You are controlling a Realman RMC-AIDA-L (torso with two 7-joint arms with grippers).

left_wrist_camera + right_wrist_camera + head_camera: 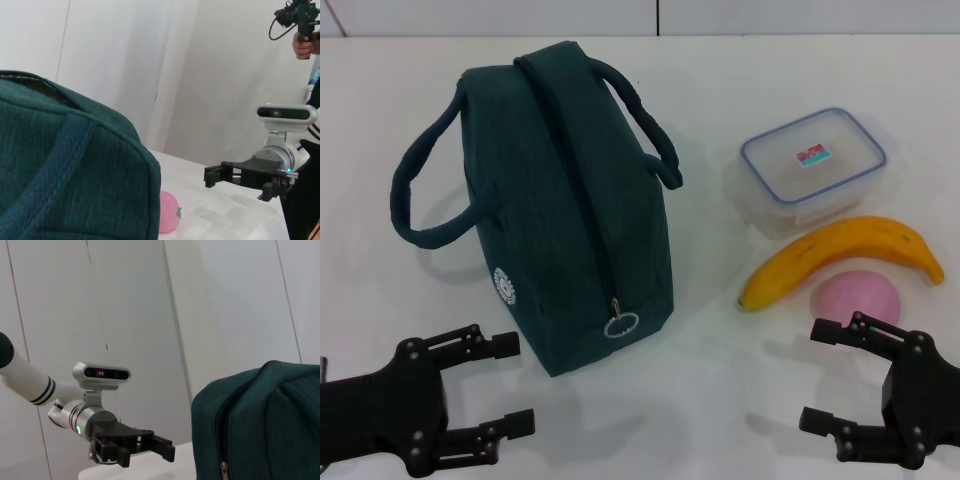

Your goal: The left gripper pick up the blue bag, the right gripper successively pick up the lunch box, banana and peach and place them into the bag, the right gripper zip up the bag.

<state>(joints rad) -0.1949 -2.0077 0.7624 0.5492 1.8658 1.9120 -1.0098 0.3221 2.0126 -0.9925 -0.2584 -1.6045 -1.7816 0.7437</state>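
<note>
Head view: the blue bag (pixel 555 200) lies zipped, long axis running away from the robot, ahead and slightly right of the left gripper (pixel 510 385). Both the left gripper and the right gripper (pixel 818 375) hover wide and empty, the left the nearer to the bag.

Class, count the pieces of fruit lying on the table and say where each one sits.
2. The banana lies just in front of the lunch box; the peach sits against the banana's near side.

The blue bag (pixel 560 200) is showing matt, ribbed cloth with a shiny metal ring pull (pixel 621 324); right of the bag, the lunch box (pixel 813 168) is gleaming as clear glossy plastic; the banana (pixel 840 258) is looking smooth.
</note>
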